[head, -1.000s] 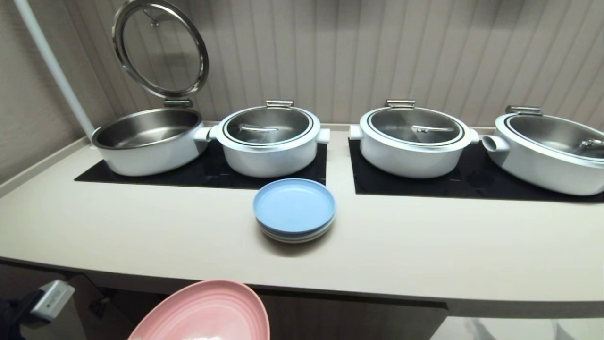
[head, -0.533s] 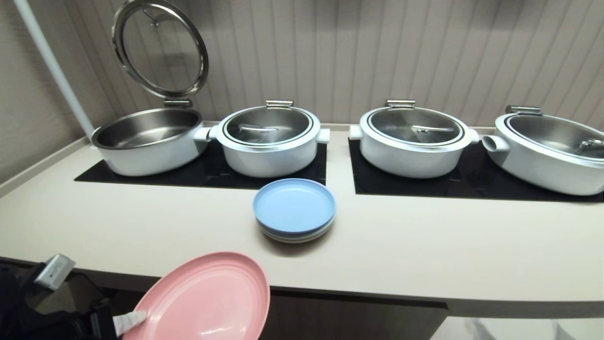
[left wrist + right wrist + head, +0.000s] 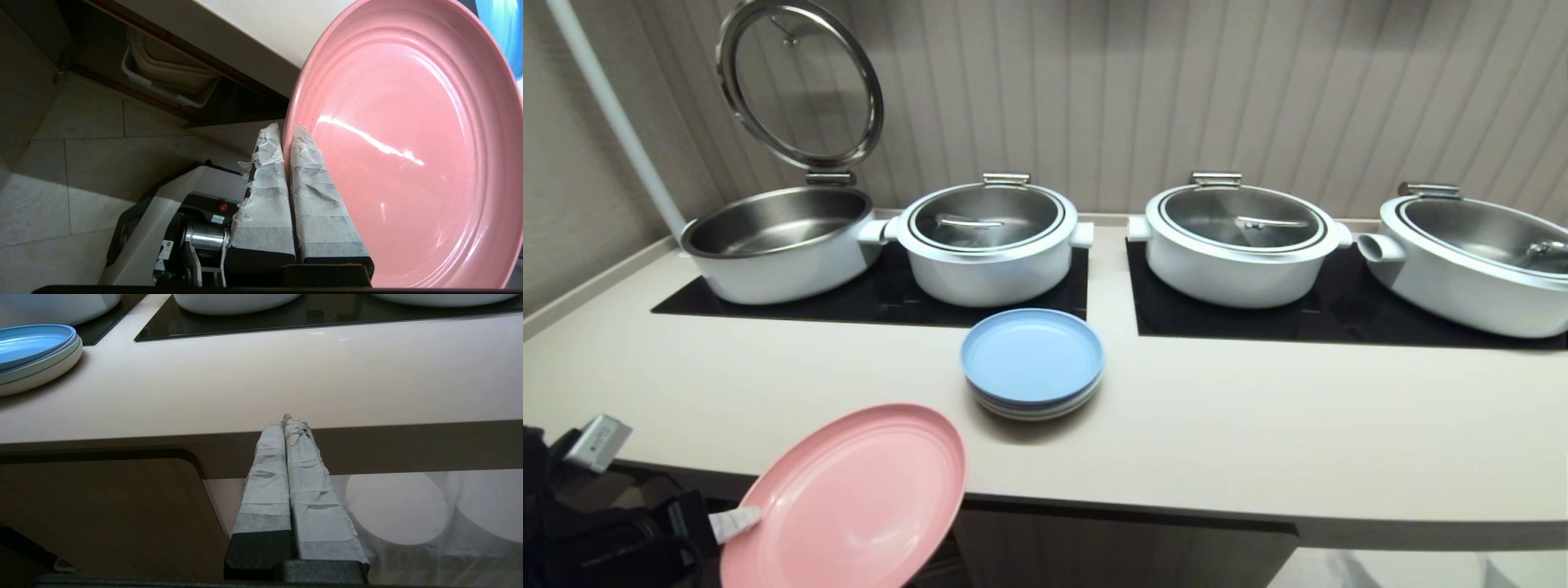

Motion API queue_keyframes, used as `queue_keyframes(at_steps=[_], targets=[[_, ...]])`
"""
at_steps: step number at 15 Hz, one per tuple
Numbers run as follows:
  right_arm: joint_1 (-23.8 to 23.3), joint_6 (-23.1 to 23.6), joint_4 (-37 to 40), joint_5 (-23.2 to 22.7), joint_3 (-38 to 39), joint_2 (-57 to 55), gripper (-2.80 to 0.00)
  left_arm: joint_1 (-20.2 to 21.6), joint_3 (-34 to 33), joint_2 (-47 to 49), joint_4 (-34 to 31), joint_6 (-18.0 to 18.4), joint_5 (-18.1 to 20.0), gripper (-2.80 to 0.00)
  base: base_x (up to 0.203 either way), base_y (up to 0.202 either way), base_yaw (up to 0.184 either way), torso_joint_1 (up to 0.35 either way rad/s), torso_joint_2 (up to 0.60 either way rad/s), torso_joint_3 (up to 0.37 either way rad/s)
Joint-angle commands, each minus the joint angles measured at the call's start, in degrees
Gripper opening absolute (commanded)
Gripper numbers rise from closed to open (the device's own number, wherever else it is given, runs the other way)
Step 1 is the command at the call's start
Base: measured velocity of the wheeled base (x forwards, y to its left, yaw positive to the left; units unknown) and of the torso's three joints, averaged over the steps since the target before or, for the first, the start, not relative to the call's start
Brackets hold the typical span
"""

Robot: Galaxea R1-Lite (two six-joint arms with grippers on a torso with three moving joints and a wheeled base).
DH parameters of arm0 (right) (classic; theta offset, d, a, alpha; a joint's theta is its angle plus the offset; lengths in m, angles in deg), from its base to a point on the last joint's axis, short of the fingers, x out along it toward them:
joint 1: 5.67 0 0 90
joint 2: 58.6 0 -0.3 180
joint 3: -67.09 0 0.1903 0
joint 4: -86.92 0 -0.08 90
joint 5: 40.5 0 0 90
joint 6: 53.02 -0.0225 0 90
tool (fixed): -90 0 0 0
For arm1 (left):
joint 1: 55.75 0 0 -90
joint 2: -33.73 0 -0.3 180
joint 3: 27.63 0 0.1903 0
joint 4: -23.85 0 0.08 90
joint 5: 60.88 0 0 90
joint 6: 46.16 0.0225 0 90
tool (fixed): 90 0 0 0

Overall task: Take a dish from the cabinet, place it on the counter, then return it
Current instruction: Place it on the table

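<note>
The left tool (image 3: 737, 518), clenched on the near rim of the pink dish (image 3: 849, 498), carries it tilted over the worktop's (image 3: 1258, 441) front edge, likely for setting down beside the stacked plates (image 3: 1032, 364); the right tool (image 3: 288, 420) waits clenched, empty, below.

The left pincer (image 3: 737, 518) reaches in low at the near left, taped fingers (image 3: 314, 192) clamped together on a rim. The right pincer (image 3: 288, 420) hangs parked, fingers pressed together.

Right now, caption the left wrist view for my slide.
Left tool pinching the tilted pink dish by its rim, near the counter edge.
</note>
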Motion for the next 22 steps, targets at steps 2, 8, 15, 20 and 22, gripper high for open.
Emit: queue_keyframes(at_steps=[2, 8, 15, 20, 22], targets=[[0.01, -0.03, -0.06, 0.03, 0.00, 0.00, -2.80, 2.57, 1.20, 3.35, 4.08, -0.10, -0.06, -2.80, 0.000, 0.000, 0.000, 0.000, 0.00, 0.000], [0.01, -0.03, -0.06, 0.03, 0.00, 0.00, -2.80, 4.23, 3.58, 14.73, 12.99, 0.02, -5.19, -2.80, 0.000, 0.000, 0.000, 0.000, 0.00, 0.000], [0.01, -0.03, -0.06, 0.03, 0.00, 0.00, -2.80, 6.80, 10.25, 23.62, 13.28, -0.18, -8.79, -2.80, 0.000, 0.000, 0.000, 0.000, 0.00, 0.000], [0.01, -0.03, 0.03, 0.03, 0.00, 0.00, -2.80, 7.40, 10.93, 26.89, 13.57, -0.32, -10.37, -2.80, 0.000, 0.000, 0.000, 0.000, 0.00, 0.000], [0.01, -0.03, -0.04, 0.03, 0.00, 0.00, -2.80, 7.11, 10.98, 28.69, 16.89, -0.97, -10.51, -2.80, 0.000, 0.000, 0.000, 0.000, 0.00, 0.000]])
